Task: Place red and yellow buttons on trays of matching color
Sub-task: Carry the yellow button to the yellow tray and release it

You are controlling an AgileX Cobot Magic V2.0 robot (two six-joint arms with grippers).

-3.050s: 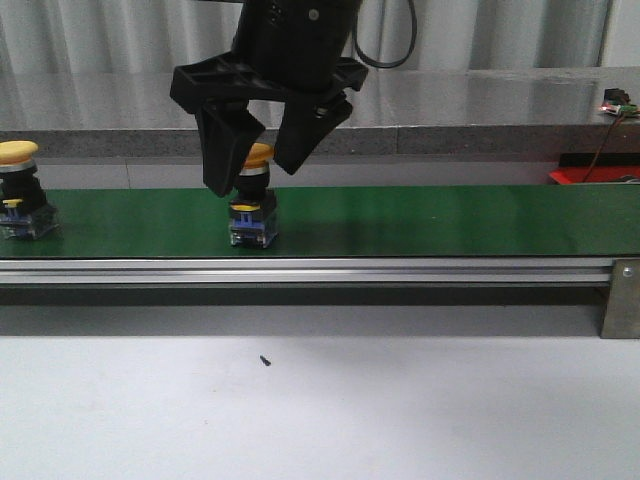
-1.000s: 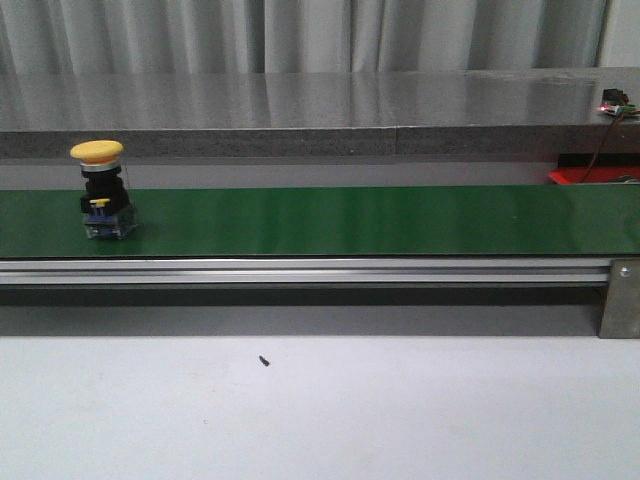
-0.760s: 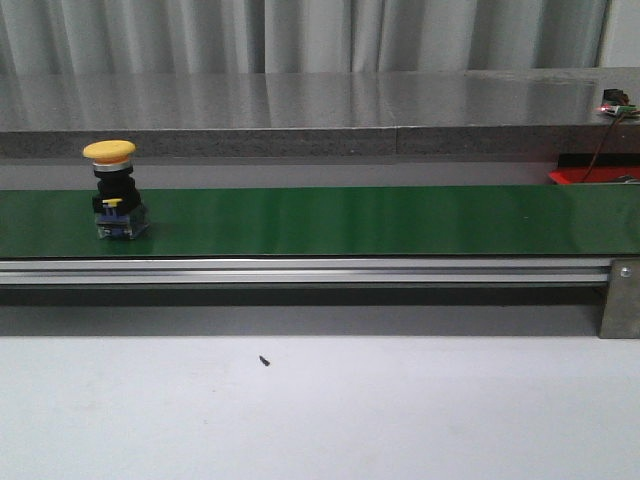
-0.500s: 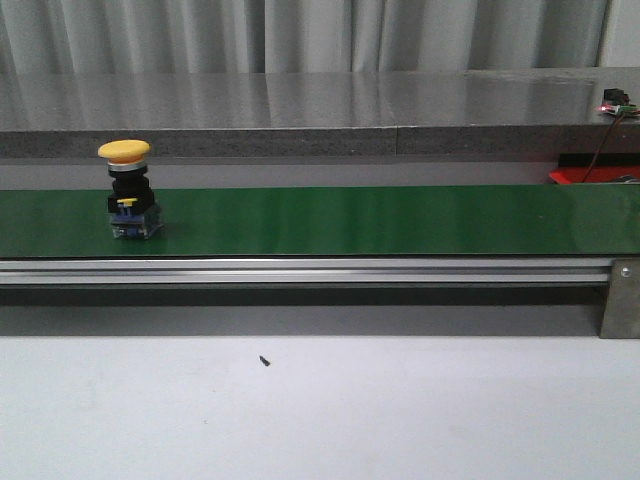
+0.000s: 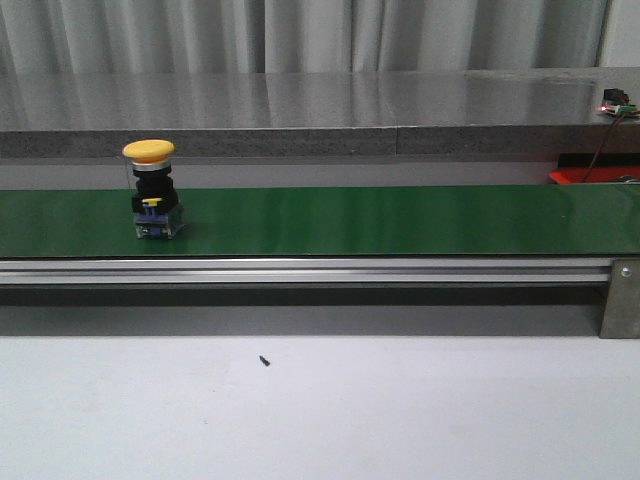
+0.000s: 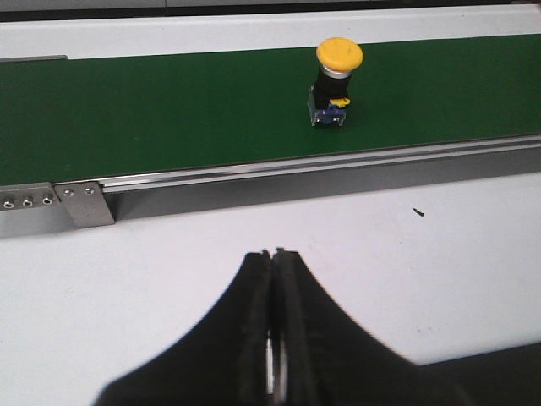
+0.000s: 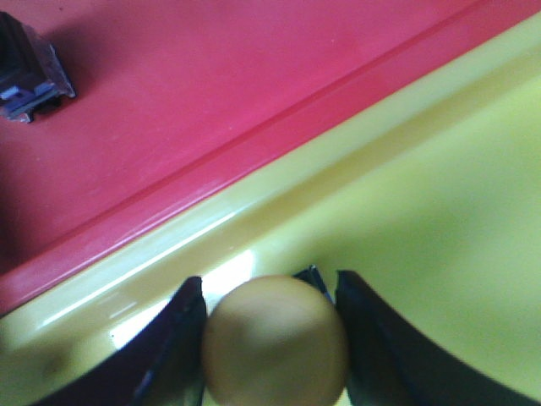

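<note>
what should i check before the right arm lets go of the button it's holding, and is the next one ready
1. Held yellow button between the right gripper fingers: ok.
2. It is over the yellow tray, not the red tray beside it: ok.
3. Button resting on the tray floor before release: cannot tell, the wrist view gives no height.
4. The drop spot is free of other buttons: ok in the visible part; the one small part in view lies on the red tray.
5. Next yellow-capped button upright on the green belt: ok.
6. Left gripper ready to pick: not ok, shut and short of the belt.
</note>
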